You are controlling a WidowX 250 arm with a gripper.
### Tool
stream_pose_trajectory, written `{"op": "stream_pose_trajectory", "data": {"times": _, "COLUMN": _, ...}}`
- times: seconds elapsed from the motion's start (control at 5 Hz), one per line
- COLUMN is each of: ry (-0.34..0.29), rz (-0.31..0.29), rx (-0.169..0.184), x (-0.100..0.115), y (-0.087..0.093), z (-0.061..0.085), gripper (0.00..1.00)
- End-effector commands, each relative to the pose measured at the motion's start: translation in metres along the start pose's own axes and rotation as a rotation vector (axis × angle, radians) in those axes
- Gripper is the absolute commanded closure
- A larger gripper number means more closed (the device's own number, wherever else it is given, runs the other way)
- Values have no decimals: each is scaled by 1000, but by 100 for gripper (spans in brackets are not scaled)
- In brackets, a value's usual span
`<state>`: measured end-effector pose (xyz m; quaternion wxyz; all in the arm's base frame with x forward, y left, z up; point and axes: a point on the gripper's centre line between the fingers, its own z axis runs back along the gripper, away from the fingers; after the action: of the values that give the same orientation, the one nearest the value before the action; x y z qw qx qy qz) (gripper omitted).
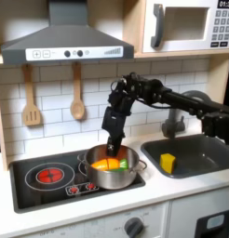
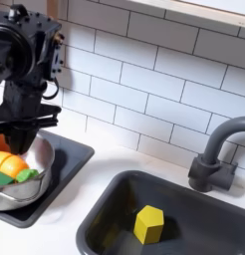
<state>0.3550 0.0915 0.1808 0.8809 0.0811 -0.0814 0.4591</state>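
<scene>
A steel pot [image 1: 113,170] stands on the black toy stove [image 1: 51,177] and holds an orange piece [image 1: 107,164] with a green piece [image 2: 17,176] beside it. My gripper [image 1: 113,147] hangs straight down over the pot's middle, its tips just above the orange piece [image 2: 7,160]. In the second exterior view my gripper [image 2: 25,127] sits at the left edge above the pot [image 2: 40,159], its fingers nearly closed and nothing between them.
A yellow block [image 1: 168,163] lies in the dark sink [image 1: 205,153], also in the second exterior view as the block [image 2: 147,224] in the sink [image 2: 115,214]. A grey faucet [image 2: 216,159] stands behind. A wooden spatula [image 1: 31,98] and spoon [image 1: 77,93] hang on the tiled wall.
</scene>
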Motion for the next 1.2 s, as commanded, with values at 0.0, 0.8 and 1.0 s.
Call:
{"op": "stream_pose_trajectory", "data": {"times": 0.0, "ry": 33, "rz": -48, "rx": 20, "x": -5, "y": 7, "z": -10, "gripper": 0}}
{"op": "stream_pose_trajectory", "data": {"times": 0.8, "ry": 40, "rz": -106, "rx": 32, "x": -5, "y": 12, "z": -30, "gripper": 0}}
{"op": "stream_pose_trajectory", "data": {"times": 1.0, "ry": 37, "rz": -127, "rx": 39, "x": -9, "y": 10, "z": -32, "gripper": 100}}
